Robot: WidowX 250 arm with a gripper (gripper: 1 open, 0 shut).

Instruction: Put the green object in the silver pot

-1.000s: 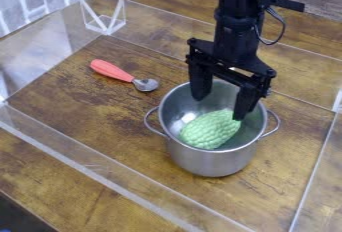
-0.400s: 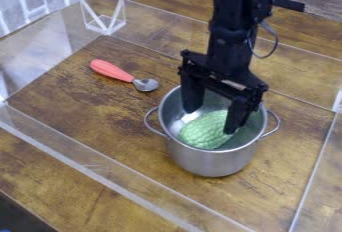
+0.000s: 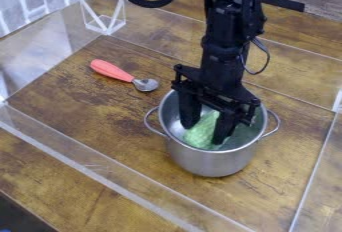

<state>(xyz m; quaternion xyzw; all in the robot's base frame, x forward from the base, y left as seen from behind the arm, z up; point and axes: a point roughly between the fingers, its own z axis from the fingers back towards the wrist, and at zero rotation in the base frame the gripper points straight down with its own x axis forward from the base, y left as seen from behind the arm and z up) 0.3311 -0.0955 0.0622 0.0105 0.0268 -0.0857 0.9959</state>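
The silver pot (image 3: 214, 154) stands right of the table's middle, and the light green, knobbly green object (image 3: 205, 132) lies inside it. My gripper (image 3: 214, 126) points straight down and reaches into the pot. One black finger (image 3: 191, 114) is at the lump's left and the other at its right. The fingers stand close against the lump's sides. Their tips sit below the pot's rim, so whether they press on the lump I cannot tell.
A red-handled spoon (image 3: 120, 74) lies on the wooden table to the left of the pot. Clear plastic walls (image 3: 67, 136) run along the table's front and left edges. A clear stand (image 3: 102, 18) sits at the back left.
The gripper has sunk deeper into the pot. Its fingers now straddle the green object and look drawn in closer to it.
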